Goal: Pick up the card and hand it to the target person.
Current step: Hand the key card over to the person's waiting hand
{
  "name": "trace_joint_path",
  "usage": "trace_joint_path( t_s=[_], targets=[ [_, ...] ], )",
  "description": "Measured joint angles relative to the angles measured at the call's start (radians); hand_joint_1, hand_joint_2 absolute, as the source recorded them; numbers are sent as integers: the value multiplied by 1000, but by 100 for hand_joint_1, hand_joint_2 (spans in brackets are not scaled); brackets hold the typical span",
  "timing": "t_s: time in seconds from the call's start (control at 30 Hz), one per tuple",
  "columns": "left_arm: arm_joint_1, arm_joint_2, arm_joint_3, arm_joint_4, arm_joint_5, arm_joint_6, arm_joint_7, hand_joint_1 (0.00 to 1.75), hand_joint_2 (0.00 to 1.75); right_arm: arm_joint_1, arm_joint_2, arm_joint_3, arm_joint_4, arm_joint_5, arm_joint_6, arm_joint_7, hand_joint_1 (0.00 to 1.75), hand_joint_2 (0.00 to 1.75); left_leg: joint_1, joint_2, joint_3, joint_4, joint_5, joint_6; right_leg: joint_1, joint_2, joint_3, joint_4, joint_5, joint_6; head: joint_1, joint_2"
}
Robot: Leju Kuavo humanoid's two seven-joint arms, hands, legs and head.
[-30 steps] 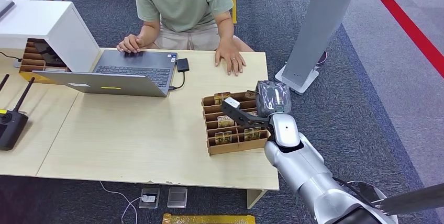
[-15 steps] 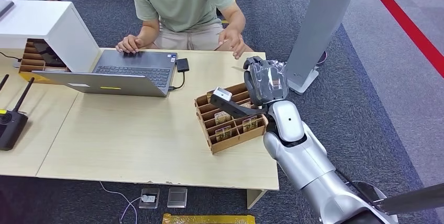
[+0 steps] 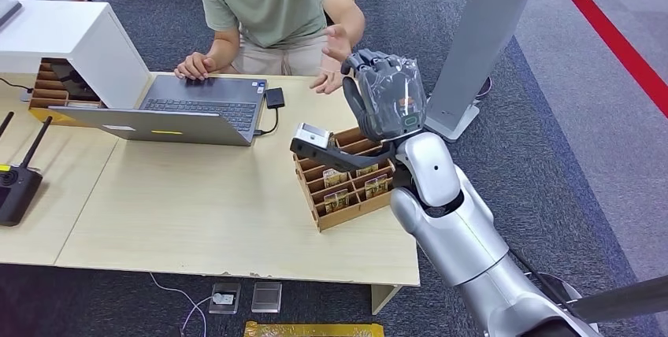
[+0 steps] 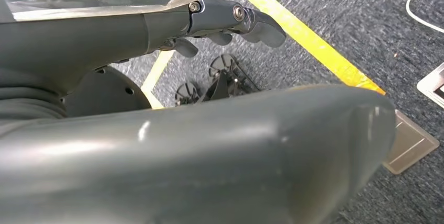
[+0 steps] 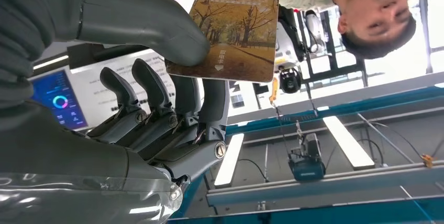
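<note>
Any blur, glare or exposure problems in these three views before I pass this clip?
Head view: even light, sharp; the person's raised hand is slightly smeared. Left wrist view: the near grey thumb is soft, the floor a little smeared. Right wrist view: the card held by the right hand is crisp with readable print, but bright windows and ceiling lights behind it blow out.

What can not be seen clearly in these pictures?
- Card: in the head view the right hand hides it.
- Small print on the card: too small, right wrist view.
- Left hand: the left wrist view's near grey thumb is soft.
- Cardboard tray: the right arm covers its far side, head view.
</note>
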Motion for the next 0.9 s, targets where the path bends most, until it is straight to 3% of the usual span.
trace_joint_path(
  t_s=[0.4, 0.6, 0.63, 0.7, 0.77, 0.9],
  targets=[
    [-4, 0, 0, 2, -65, 27, 14, 0, 0, -74, 74, 30, 109, 7, -9, -16, 154, 175, 0, 0, 0, 0, 0, 0, 0, 0, 0, 0, 0, 0, 0, 0],
    [-4, 0, 0, 2, -54, 24, 6, 0, 0, -89, 93, 52, 188, 11, -8, -19, 146, 175, 0, -1, 0, 0, 0, 0, 0, -1, 0, 0, 0, 0, 0, 0],
    [-4, 0, 0, 2, -54, 23, 4, 0, 0, -91, 95, 56, 202, 13, -7, -20, 134, 175, 0, -1, 0, 0, 0, 0, 0, -1, 0, 0, 0, 0, 0, 0],
    [-4, 0, 0, 2, -53, 23, 1, 0, 0, -92, 98, 64, 225, 15, -6, -21, 58, 175, 0, -1, 0, 0, 0, 0, 0, -1, 0, 0, 0, 0, 1, 0],
    [-4, 0, 0, 2, -53, 23, 1, 0, 0, -92, 101, 71, 247, 14, -5, -22, 0, 175, 0, -1, 0, 0, 0, 0, 0, -1, 0, 0, 0, 0, 1, 0],
    [-4, 0, 0, 2, -49, 24, 1, 0, 0, -92, 103, 77, 279, -21, -2, -23, 0, 175, 0, -1, 0, 0, 0, 0, 0, -1, 0, 0, 0, 0, 0, 0]
  ],
)
